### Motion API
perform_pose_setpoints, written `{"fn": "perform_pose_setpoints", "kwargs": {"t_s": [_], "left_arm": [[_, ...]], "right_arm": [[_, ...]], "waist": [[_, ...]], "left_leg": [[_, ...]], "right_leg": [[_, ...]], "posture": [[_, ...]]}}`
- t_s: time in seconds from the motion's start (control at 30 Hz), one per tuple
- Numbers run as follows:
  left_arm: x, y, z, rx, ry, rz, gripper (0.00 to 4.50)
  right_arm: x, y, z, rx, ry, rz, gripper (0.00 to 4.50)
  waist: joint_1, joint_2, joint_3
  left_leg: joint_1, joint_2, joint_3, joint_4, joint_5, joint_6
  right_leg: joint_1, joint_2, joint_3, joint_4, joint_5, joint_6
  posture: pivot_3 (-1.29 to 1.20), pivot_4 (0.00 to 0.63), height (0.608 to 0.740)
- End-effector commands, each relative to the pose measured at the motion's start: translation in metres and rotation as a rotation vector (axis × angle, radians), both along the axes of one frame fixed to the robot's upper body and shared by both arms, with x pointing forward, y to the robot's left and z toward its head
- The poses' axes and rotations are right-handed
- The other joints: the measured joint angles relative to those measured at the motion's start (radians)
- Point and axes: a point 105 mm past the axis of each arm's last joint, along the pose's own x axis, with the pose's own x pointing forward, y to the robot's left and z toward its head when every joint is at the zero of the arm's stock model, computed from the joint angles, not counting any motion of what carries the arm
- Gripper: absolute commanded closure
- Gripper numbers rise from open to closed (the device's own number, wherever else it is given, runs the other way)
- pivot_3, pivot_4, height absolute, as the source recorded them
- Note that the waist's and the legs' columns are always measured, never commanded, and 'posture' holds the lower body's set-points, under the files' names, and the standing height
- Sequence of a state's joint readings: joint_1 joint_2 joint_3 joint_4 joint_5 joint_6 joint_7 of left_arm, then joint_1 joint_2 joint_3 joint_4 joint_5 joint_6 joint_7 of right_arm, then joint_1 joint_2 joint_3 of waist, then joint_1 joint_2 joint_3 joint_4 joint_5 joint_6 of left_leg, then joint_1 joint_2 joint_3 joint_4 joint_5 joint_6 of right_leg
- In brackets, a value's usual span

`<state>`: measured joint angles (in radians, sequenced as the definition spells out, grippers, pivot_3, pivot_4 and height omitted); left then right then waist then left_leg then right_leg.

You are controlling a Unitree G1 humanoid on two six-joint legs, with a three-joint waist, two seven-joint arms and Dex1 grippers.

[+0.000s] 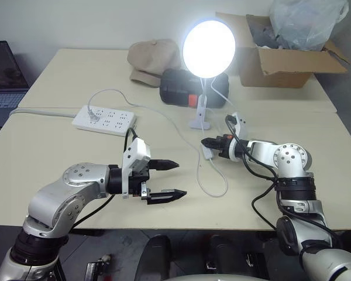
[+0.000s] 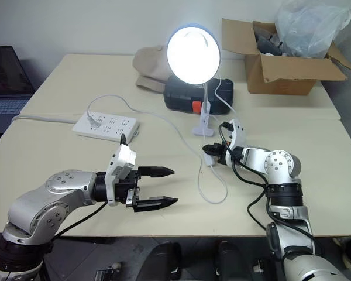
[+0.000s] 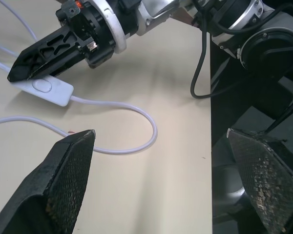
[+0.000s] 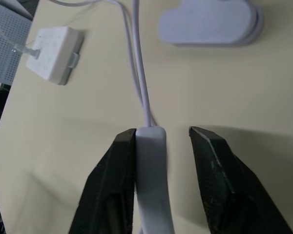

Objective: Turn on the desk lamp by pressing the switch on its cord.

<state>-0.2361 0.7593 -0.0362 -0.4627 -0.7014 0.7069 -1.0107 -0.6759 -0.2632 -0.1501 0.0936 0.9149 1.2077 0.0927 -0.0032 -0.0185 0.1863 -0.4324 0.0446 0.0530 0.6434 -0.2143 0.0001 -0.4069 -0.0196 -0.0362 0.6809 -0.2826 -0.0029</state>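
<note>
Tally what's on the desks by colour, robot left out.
White: 4: desk lamp, switch, cord, power strip
Black: 1: case
Beige: 1: cap
Brown: 1: cardboard box
Clear: 1: plastic bag
Total: 8

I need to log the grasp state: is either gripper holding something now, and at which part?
Nothing is held. The left gripper is open over bare table. The right gripper straddles the switch, jaws parted, one finger touching its side.

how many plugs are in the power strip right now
1. One white plug sits in the power strip near its left end, the end farthest from the lit desk lamp. The strip's other sockets look empty.
</note>
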Motion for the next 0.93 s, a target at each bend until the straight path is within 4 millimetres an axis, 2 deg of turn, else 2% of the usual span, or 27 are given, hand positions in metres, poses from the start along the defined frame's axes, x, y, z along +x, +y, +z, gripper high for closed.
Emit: {"fn": "perform_pose_setpoints", "kwargs": {"t_s": [0.03, 0.2, 0.27, 0.37, 0.43, 0.6, 0.8, 0.93], "left_arm": [[0.014, 0.007, 0.012, 0.004, -0.093, 0.046, 0.0], [0.039, 0.027, 0.026, 0.016, -0.158, 0.167, 0.0], [0.047, 0.038, 0.031, 0.054, -0.184, 0.207, 0.0], [0.06, 0.064, 0.041, 0.136, -0.23, 0.292, 0.0], [0.063, 0.075, 0.052, 0.131, -0.253, 0.328, 0.0], [0.059, 0.099, 0.072, 0.172, -0.246, 0.353, 0.0], [0.033, 0.099, 0.055, 0.244, -0.167, 0.247, 0.0], [0.029, 0.096, 0.051, 0.223, -0.134, 0.241, 0.0]], "right_arm": [[-0.007, -0.006, 0.026, -0.03, -0.148, 0.056, 1.62], [-0.02, -0.015, 0.042, -0.115, -0.287, 0.161, 0.46], [-0.033, -0.018, 0.053, -0.164, -0.382, 0.261, 0.06], [-0.055, -0.029, 0.07, -0.266, -0.542, 0.43, 0.06], [-0.065, -0.037, 0.075, -0.333, -0.604, 0.511, 0.06], [-0.085, -0.057, 0.083, -0.467, -0.691, 0.672, 0.06], [-0.097, -0.067, 0.089, -0.514, -0.704, 0.771, 0.06], [-0.097, -0.071, 0.089, -0.557, -0.712, 0.794, 0.06]], "waist": [[0.001, 0.0, 0.0], [0.001, 0.0, 0.0], [0.001, 0.0, 0.0], [0.001, 0.0, 0.0], [0.0, 0.0, 0.0], [0.0, -0.001, 0.001], [-0.001, -0.001, 0.001], [0.001, -0.001, 0.001]], "left_leg": [[0.0, 0.0, 0.0, 0.0, 0.0, 0.0], [0.0, 0.0, 0.0, 0.0, 0.0, 0.0], [0.0, 0.0, 0.0, 0.0, 0.0, 0.0], [0.0, 0.0, 0.001, -0.001, 0.0, 0.0], [0.0, 0.001, 0.001, -0.001, 0.0, 0.0], [0.0, 0.001, 0.001, 0.0, 0.0, 0.0], [0.001, 0.001, 0.003, 0.0, 0.0, 0.0], [0.001, 0.002, 0.002, 0.001, 0.0, 0.0]], "right_leg": [[0.0, 0.0, 0.0, 0.0, 0.0, 0.0], [0.0, 0.0, 0.0, -0.001, 0.0, 0.001], [0.0, 0.0, 0.0, -0.001, 0.0, 0.001], [-0.001, 0.001, 0.0, -0.001, 0.0, 0.001], [-0.001, 0.001, 0.0, -0.001, -0.001, 0.001], [-0.001, 0.001, 0.0, -0.001, -0.001, 0.001], [-0.001, 0.0, 0.001, -0.001, -0.001, 0.001], [-0.001, 0.0, 0.001, -0.001, -0.001, 0.001]], "posture": [[0.0, 0.15, 0.74], [0.0, 0.15, 0.74], [0.0, 0.15, 0.74], [0.0, 0.15, 0.74], [0.0, 0.15, 0.74], [0.0, 0.15, 0.74], [0.0, 0.15, 0.74], [0.0, 0.15, 0.74]]}}
